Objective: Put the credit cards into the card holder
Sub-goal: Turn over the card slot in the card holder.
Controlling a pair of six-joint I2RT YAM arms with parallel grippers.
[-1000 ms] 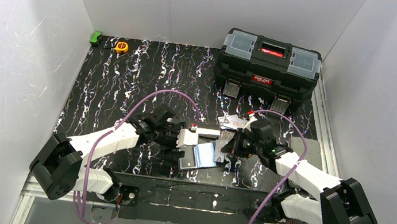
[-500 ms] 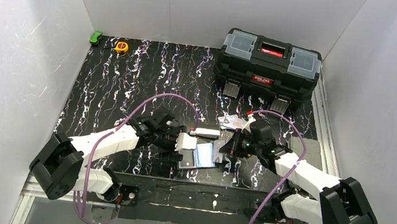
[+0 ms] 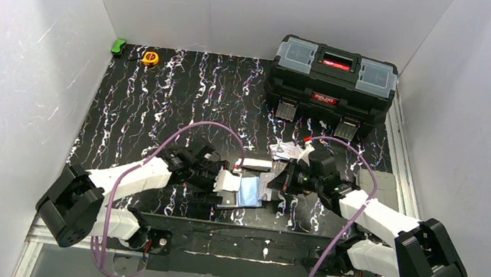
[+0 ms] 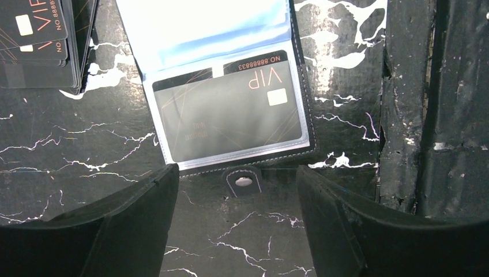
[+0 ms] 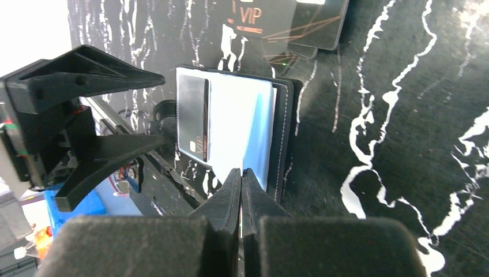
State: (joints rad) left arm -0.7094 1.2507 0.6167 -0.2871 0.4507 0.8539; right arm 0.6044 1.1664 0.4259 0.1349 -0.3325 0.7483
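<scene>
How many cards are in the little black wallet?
1: a dark VIP-printed plastic card in the front clear sleeve of the open black folding card holder. Others may hide under the flipped-up sleeves.

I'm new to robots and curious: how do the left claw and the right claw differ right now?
The left claw is open, fingers wide apart; the right claw is shut, tips pressed together. The left claw sits at the clasp end of the card holder; the right claw faces its opposite edge. Both are black, and neither visibly holds anything.
</scene>
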